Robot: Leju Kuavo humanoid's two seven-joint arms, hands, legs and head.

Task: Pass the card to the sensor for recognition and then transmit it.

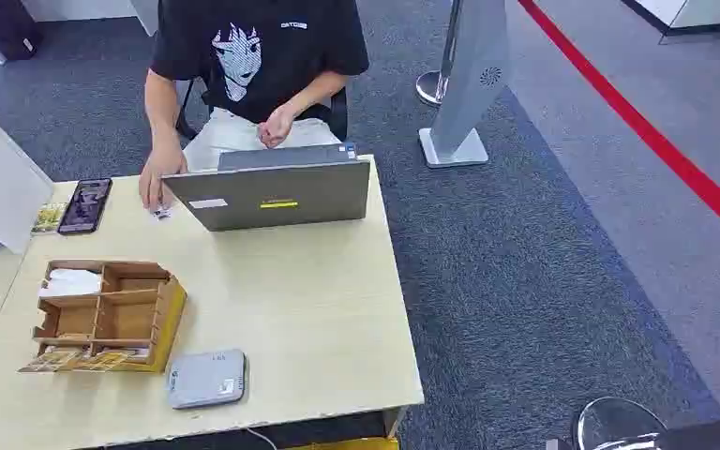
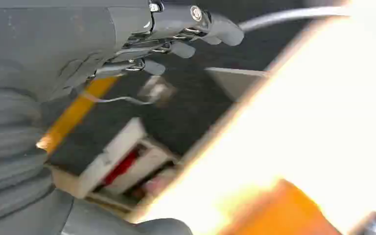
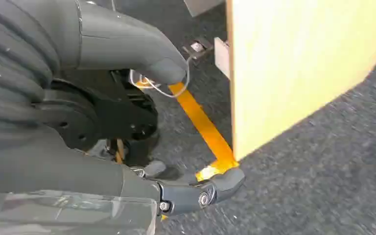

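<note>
Our left hand (image 2: 176, 41) hangs beside the table (image 1: 309, 309), fingers loosely spread and holding nothing. Our right hand (image 3: 142, 142) hangs by the table's corner over grey carpet (image 3: 323, 161), thumb and fingers apart, also empty. On the tabletop, cards (image 1: 66, 359) lie in the wooden organizer (image 1: 112, 314). The grey sensor (image 1: 207, 379) sits just beside it. Farther off, a person (image 1: 253, 66) sits behind a laptop (image 1: 272, 192).

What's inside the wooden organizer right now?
The organizer holds something white in its far-left compartment and a row of cards along its near edge. The middle compartments look empty, but their walls hide parts of the bottoms.
</note>
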